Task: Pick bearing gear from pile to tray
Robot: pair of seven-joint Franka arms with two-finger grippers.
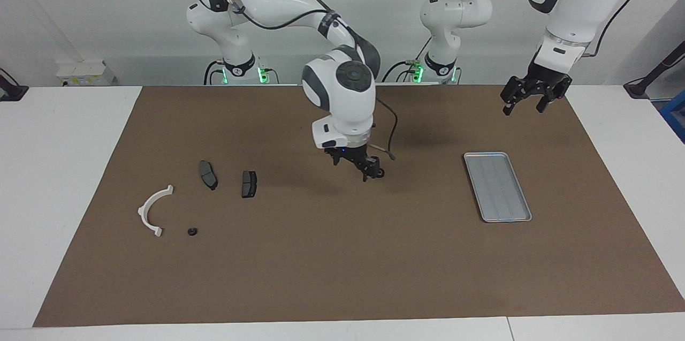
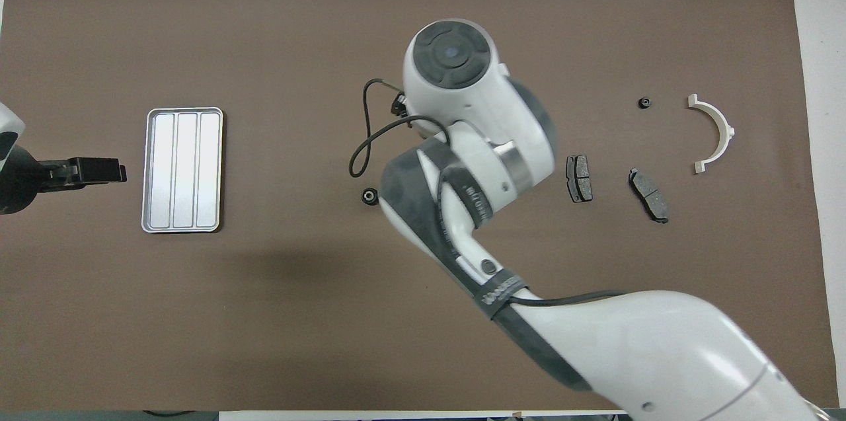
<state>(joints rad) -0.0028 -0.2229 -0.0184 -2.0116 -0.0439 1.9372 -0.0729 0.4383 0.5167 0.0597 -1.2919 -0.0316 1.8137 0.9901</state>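
1 tray (image 1: 497,186) | 2 brake pads (image 1: 208,174) | right gripper (image 1: 373,172) fingers apart | left gripper (image 1: 527,100) fingers apart

The bench (image 1: 64,180) was white, and a plain brown mat (image 1: 342,266) covered most of it. At the right of the facing view the tray (image 1: 497,186) was silver-grey with lengthwise ribs. At lower left lay a white half-ring bracket (image 1: 152,209), a tiny black round piece (image 1: 191,231), and two dark grey brake pads (image 1: 208,174) (image 1: 249,183). Both arms were glossy white with dark grey joint caps. The right tool (image 1: 372,169) and the left tool (image 1: 527,99) were black. The right tool was near a small black ring-shaped part (image 2: 369,196). Green lights glowed at the arm bases, upper centre.
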